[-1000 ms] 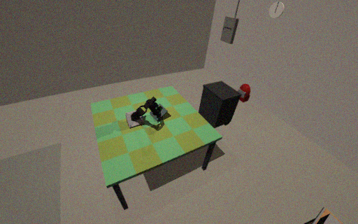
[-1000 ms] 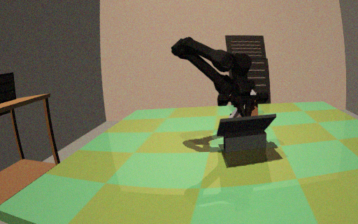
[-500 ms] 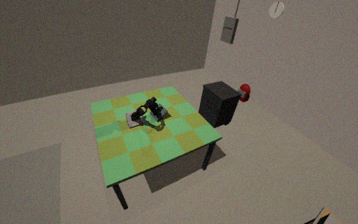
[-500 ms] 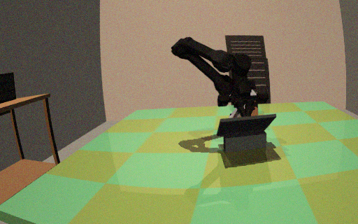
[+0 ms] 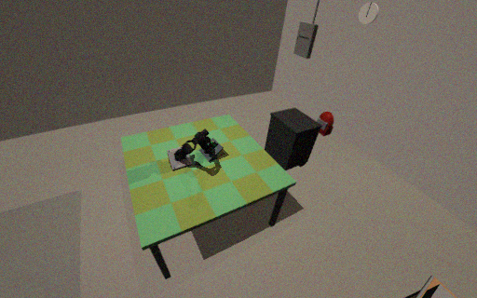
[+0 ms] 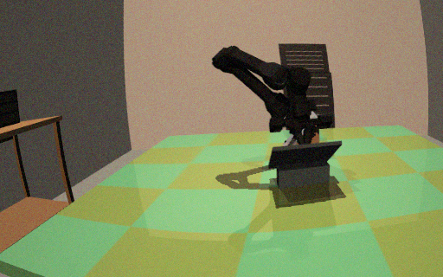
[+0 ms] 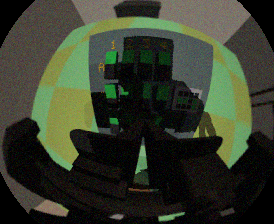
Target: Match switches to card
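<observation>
The tilted grey switch panel [image 7: 200, 60] [image 6: 304, 156] stands in front of the arm. In the wrist view, column 1 is lit: its row A switch [image 7: 111, 64] shows a green half above a dark half, and green also shows on the second-row switch [image 7: 110, 91] and the one below. Columns 2 to 4 lie in the arm's shadow; dim green shows on several, but which ends are raised is unclear. The small card [image 7: 195, 92] at the grid's right is mostly shadowed, its colours unreadable. My gripper [image 7: 144, 120] is shut and empty, low over the panel's near part; contact is hidden.
The checkered table [image 5: 225, 200] [image 6: 201, 212] carries the panel and the arm's pale base plate [image 5: 174, 161]. A black cabinet [image 5: 291, 137] stands beyond the table's edge. A wooden desk [image 6: 19, 130] stands off to the left in the exterior view.
</observation>
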